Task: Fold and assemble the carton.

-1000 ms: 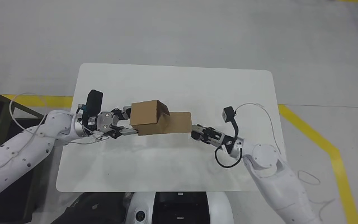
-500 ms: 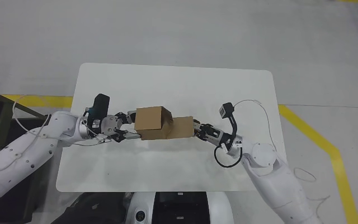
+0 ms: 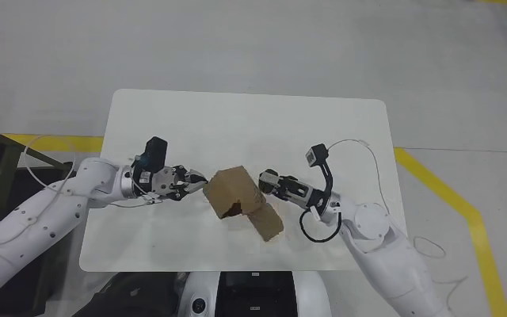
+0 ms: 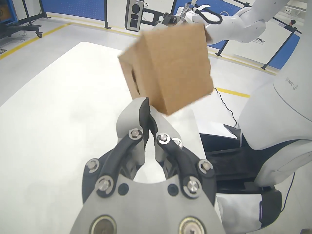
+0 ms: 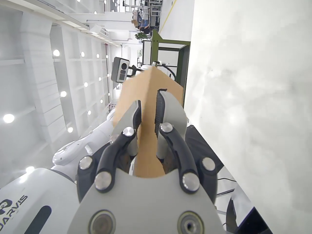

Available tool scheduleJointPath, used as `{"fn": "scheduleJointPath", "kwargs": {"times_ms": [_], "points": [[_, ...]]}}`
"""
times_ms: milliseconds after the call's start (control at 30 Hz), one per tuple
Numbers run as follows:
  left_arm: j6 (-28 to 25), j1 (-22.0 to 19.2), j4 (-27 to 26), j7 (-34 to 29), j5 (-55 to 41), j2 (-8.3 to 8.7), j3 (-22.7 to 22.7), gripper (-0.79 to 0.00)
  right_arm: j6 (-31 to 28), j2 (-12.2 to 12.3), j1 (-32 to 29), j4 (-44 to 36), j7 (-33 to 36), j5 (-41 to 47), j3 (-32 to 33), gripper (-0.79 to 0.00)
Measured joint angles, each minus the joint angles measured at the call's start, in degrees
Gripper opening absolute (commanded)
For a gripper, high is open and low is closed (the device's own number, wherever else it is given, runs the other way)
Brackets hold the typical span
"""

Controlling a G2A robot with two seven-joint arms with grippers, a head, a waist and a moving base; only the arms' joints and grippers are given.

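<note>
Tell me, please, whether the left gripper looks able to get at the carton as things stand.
Probably yes. The left gripper sits right at the near corner of the carton with nothing between, and the right gripper is at the far side, not clamping it. It is shut, so it would need to open first.

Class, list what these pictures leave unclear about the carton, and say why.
Left wrist view: carton blurred, flap folds unclear.
Right wrist view: it shows edge-on, partly behind the right gripper.
Top view: its underside lies beneath its own upper faces.
</note>
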Motion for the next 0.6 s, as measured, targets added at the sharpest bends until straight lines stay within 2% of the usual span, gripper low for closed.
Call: {"fn": "scheduleJointPath", "kwargs": {"times_ms": [100, 200, 433, 533, 567, 600], "points": [[-0.4, 0.5, 0.2, -0.6, -0.5, -0.30, -0.7, -0.785, 2.6, -0.1, 0.4, 1.6, -0.5, 0.7, -0.3, -0.539], [-0.4, 0.8, 0.6, -1.5, -1.4, -0.74, -1.0, -0.785, 4.1, -0.3, 1.4, 3.3, -1.5, 0.0, -1.0, -0.489], [-0.4, 1.3, 1.8, -2.9, -3.4, -1.60, -2.5, -0.785, -0.5, -0.5, 1.4, 4.4, -4.7, -3.0, -0.5, -0.252], [-0.4, 1.9, 2.1, -3.3, -3.4, -1.60, -3.5, -0.785, -2.2, 0.0, -1.1, 1.7, -6.4, -6.9, 0.9, -0.049], [-0.4, 2.2, 2.1, -3.5, -3.4, -1.59, -3.8, -0.751, -2.7, 0.2, -2.1, 0.6, -7.1, -8.3, 1.4, 0.000], [-0.4, 2.5, 2.2, -3.6, -3.4, -1.58, -4.1, -0.566, -3.0, 0.4, -3.2, -0.5, -7.7, -9.7, 1.9, 0.000]]}}
